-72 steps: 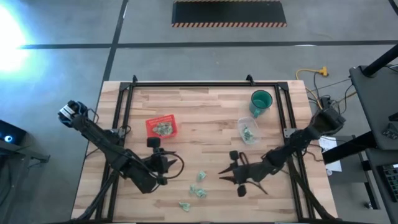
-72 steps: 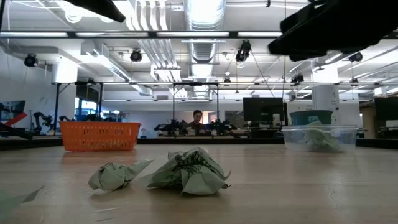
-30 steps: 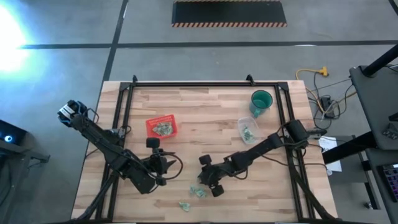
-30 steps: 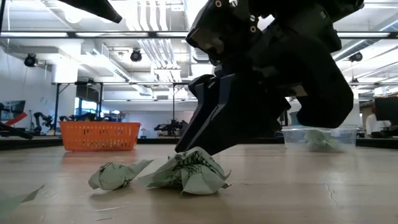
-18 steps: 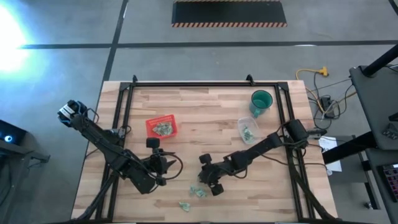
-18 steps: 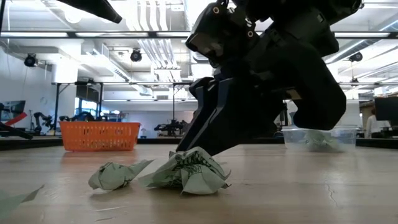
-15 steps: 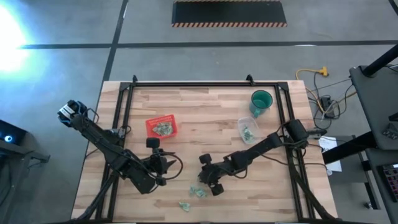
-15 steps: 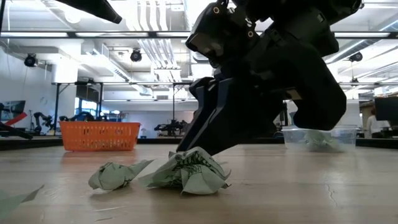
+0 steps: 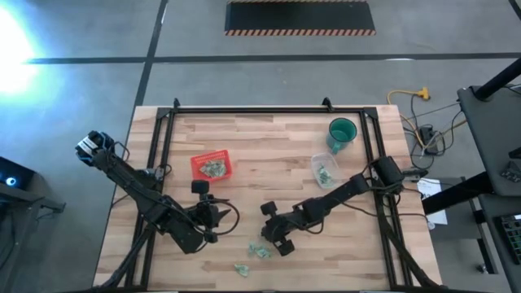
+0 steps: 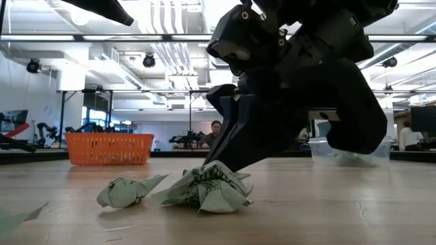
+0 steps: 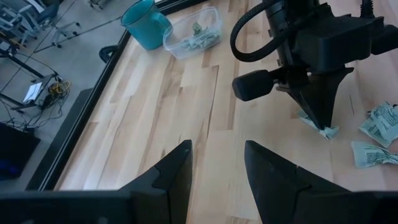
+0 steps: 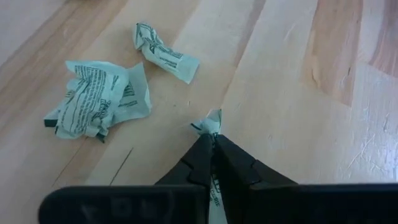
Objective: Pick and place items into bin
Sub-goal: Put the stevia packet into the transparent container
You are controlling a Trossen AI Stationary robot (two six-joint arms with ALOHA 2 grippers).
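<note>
Since a moment ago we see that the right gripper (image 9: 266,237) has come down low, and a person still shows far back in the room in the low view. Before that, this arm swung in from the right side of the table (image 9: 277,155) to the middle front.

We see its two fingers (image 12: 214,163) pinched tight on one small wrapper (image 12: 209,122), with a bit of paper poking out past the tips. Two more wrappers lie close by on the wood: a big crumpled one (image 12: 99,99) and a thin twisted one (image 12: 163,53). From above we count a small bunch of green bits (image 9: 260,250) near the front edge, and one more (image 9: 241,267) closer still.

We see the red tray (image 9: 212,165) farther back on the left, with wrappers in it. A clear tub (image 9: 325,172) with green bits and a green cup (image 9: 342,133) sit at the right.

We see the left gripper (image 11: 216,168) waiting raised at the left front, its fingers spread apart and holding nothing.
</note>
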